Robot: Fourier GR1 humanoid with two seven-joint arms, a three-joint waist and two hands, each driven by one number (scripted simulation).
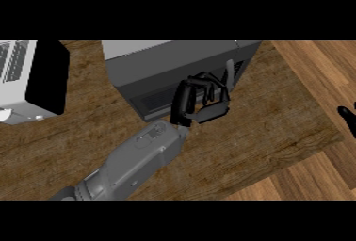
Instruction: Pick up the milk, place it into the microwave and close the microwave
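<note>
Spanning beneath the left hand [201, 101]: wooden counter [264, 141]. Touching that hand, just beyond it: grey microwave [160, 66], door apparently shut or nearly so. Well to its left: white-and-black appliance [31, 80]. Left hand against door front, grasp not discernible. Right hand [346, 121] far right, at view's edge, held open, resting. Milk unseen, probably inside; likely only final closing left. No legible writing.

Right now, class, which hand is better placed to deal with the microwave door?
Left: the left hand is at the microwave's front; the right hand rests far off at the view's right edge.
</note>
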